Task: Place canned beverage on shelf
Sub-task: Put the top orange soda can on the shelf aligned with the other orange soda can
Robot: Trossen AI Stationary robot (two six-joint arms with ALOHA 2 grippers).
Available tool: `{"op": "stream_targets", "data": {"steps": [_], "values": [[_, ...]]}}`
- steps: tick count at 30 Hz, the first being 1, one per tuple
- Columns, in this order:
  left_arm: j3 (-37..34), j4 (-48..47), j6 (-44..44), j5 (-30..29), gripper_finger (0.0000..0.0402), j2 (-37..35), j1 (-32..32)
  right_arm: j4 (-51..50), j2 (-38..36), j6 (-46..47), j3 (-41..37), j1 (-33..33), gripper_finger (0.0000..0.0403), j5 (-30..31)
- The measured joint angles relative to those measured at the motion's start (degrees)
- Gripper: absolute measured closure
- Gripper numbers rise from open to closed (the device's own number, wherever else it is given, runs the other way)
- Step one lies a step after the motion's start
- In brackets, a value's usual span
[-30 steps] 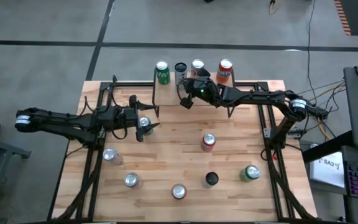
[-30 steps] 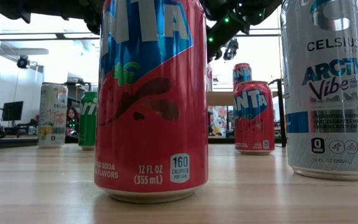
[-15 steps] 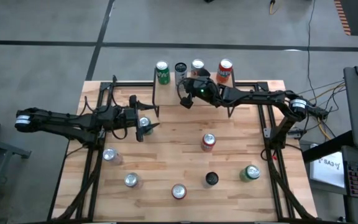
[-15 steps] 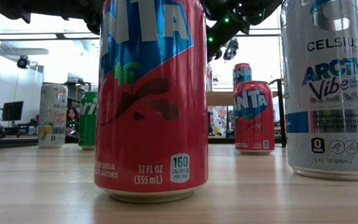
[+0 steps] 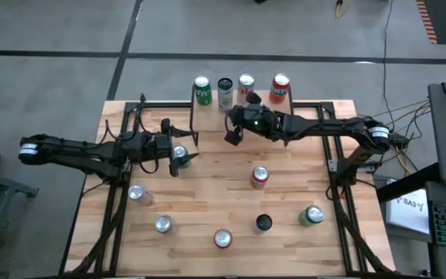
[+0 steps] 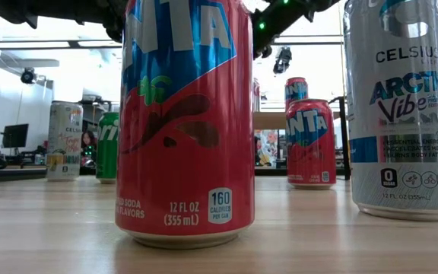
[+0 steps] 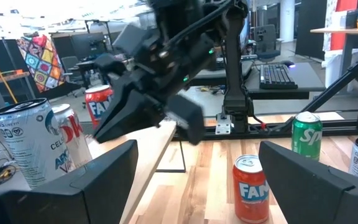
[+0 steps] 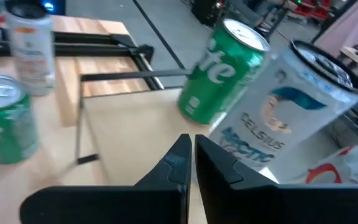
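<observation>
Standing at the far edge of the table, the shelf carries four upright cans in a row along its length: a green can, a dark-topped can, a silver can and a red can, each with its long axis vertical and its top facing up. The shelf's long side runs parallel to the table's far edge.

The right end effector hangs just in front of the shelf, on the near side of the dark-topped can, fingers pressed together with nothing between them. In the right wrist view those closed fingers point toward the green can and a pale Celsius can, both apart from the tips.

Near the table's left edge, the left end effector has its fingers spread wide, well above a silver-topped can standing upright on the table; the fingers do not touch it.

More upright cans stand over the table's middle and toward its near edge, among them a red Fanta can.
</observation>
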Motion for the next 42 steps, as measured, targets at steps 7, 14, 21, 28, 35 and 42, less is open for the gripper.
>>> {"op": "stream_targets", "data": {"steps": [7,14,21,28,35,42], "values": [[0.0,0.0,-0.8,0.0,0.0081,0.0,0.0,-1.6,-1.6,0.0,0.0,3.5,0.039,0.0],[0.0,0.0,-1.5,0.0,0.0081,0.0,0.0,-3.4,-2.5,0.2,0.0,6.6,0.039,0.0],[0.0,0.0,-2.7,0.1,0.0081,0.0,0.0,-6.4,-2.9,1.9,0.0,9.3,0.039,0.0],[0.0,0.0,-5.8,1.9,0.0081,0.0,0.0,-10.2,-3.0,4.2,0.0,12.1,0.039,0.0],[0.0,0.0,-8.6,6.7,0.0081,0.0,-0.1,-14.0,-3.0,6.3,0.0,14.7,0.039,0.0],[0.0,0.0,-10.5,6.7,0.0081,0.0,-0.8,-18.1,-3.7,9.3,0.0,17.6,0.039,0.0]]}}
